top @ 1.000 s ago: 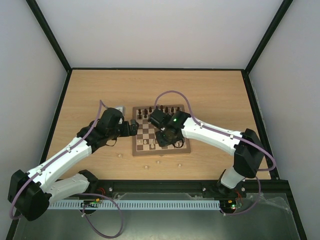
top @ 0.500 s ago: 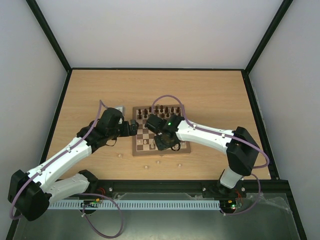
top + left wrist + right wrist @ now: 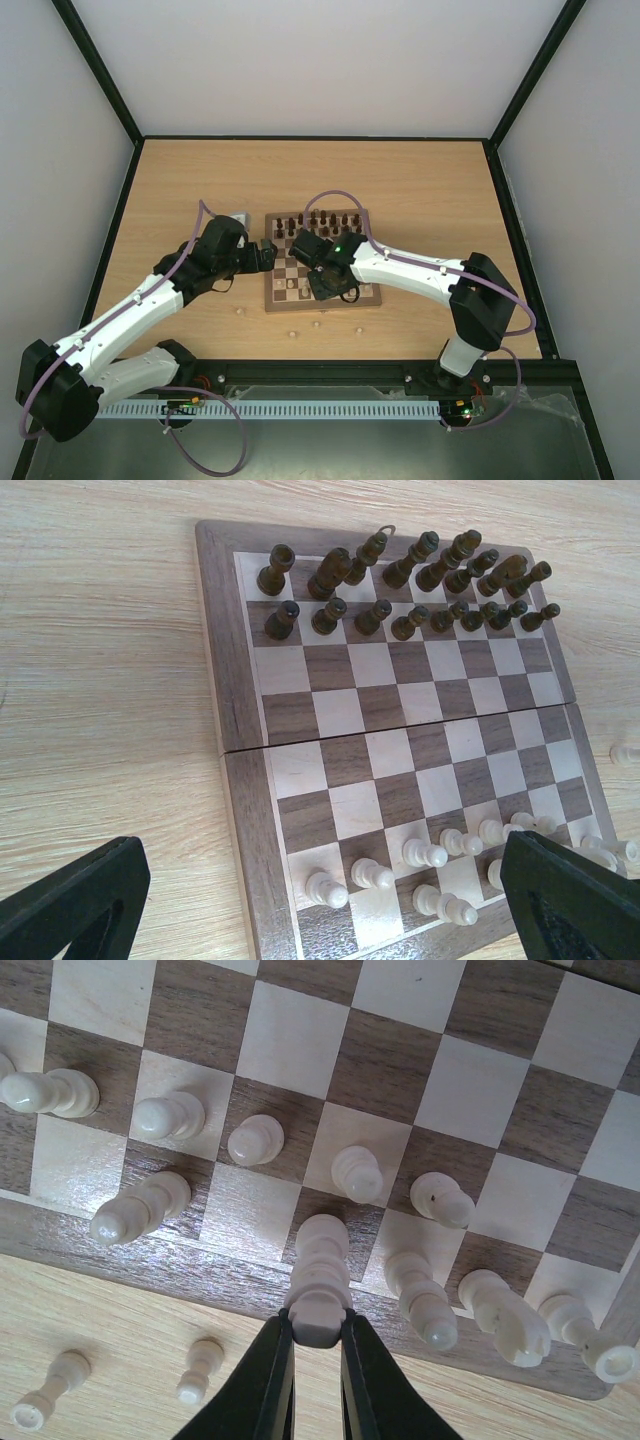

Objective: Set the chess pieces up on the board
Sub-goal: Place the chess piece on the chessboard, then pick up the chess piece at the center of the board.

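Observation:
The board [image 3: 270, 292] lies mid-table. Dark chess pieces [image 3: 400, 590] fill its two far rows, and cream pieces [image 3: 430, 855] stand in its near rows. My right gripper [image 3: 318, 1325] is shut on the top of a tall cream piece [image 3: 321, 1260], which stands upright on a dark square of the nearest row. From above, the right wrist [image 3: 325, 275] covers that spot. My left gripper [image 3: 325, 850] hangs open at the board's left edge [image 3: 268, 250], with nothing between its fingers [image 3: 75, 900].
Loose cream pieces lie on the table in front of the board [image 3: 45, 1400] [image 3: 200, 1370] [image 3: 240, 312] [image 3: 356, 329]. A small pale block [image 3: 238, 217] sits behind the left wrist. A black frame rail [image 3: 320, 372] runs along the near edge.
The right arm has shifted left along the board's near rows with the cream piece still in its jaws. The left arm has not moved.

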### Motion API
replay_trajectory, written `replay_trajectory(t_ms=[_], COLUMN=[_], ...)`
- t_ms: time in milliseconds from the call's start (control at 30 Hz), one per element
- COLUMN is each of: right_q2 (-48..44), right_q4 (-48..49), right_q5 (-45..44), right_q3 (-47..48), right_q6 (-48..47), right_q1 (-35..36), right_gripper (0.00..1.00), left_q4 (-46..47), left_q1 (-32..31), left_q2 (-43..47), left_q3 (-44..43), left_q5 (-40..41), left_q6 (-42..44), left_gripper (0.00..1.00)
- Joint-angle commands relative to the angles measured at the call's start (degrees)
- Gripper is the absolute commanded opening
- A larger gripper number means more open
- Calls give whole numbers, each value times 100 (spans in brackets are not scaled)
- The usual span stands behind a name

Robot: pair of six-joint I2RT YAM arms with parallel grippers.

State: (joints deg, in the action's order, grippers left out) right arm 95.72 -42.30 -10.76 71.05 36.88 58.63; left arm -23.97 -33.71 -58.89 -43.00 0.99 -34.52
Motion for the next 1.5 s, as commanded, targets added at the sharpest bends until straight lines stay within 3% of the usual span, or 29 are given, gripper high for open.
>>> replay_trajectory(t_ms=[0, 333, 733, 1033, 1200, 1267, 1467], right_q2=[56, 21, 9, -591, -1035, -1305, -2129], right_q4=[-164, -176, -197, -378, -618, -558, -263], right_q5=[-86, -43, -68, -447, -993, -1094, -1179], right_q3=[-110, -181, -121, 367, 410, 237, -488], right_q6=[109, 137, 134, 68, 73, 56, -15], right_q1=[43, 42, 36, 32, -388, -757, -1963], right_gripper=[10, 11, 22, 52, 80, 99, 99], left_q4=[-38, -29, -32, -38, -30, -36, -41], left_q1=[32, 32, 32, 32, 33, 36, 32], left_q2=[109, 112, 108, 112, 120, 126, 148], left_q3=[95, 103, 96, 68, 56, 62, 51], left_q5=[-53, -73, -73, -73, -99, -107, -147], left_q6=[41, 36, 37, 49, 49, 48, 54], left_gripper=[99, 99, 99, 99, 99, 99, 99])
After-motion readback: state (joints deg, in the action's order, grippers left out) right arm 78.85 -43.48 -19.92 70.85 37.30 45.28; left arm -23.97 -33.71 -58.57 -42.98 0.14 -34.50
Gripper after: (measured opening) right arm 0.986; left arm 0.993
